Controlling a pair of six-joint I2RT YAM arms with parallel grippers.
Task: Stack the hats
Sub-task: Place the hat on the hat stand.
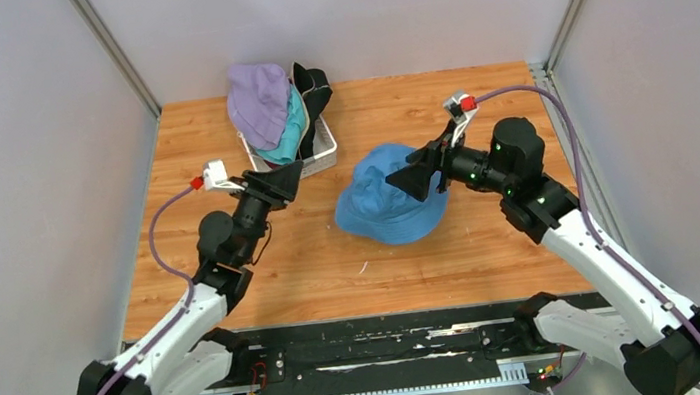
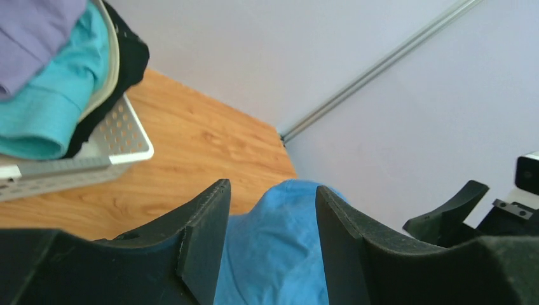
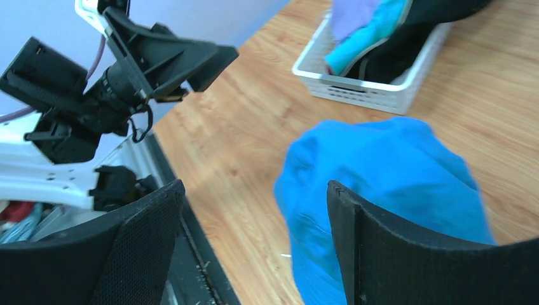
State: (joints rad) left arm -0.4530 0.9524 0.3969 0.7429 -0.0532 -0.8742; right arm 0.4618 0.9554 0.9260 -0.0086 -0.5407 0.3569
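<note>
A blue hat (image 1: 384,215) lies crown up on the wooden table, right of centre. My right gripper (image 1: 415,181) hovers over its right side, open, with only bare table and the hat's edge (image 3: 394,165) seen between its fingers (image 3: 255,185). My left gripper (image 1: 288,180) is held open to the left of the hat, apart from it. The hat (image 2: 273,248) shows beyond its empty gap (image 2: 272,187). At the back, a lavender hat (image 1: 258,98), a teal hat (image 1: 294,129) and a black hat (image 1: 314,86) are piled in a white basket (image 1: 326,155).
The white lattice basket (image 2: 121,136) stands at the back left of centre, just behind the left gripper. Grey walls with metal posts close in the table on three sides. A black rail (image 1: 384,339) runs along the near edge between the arm bases.
</note>
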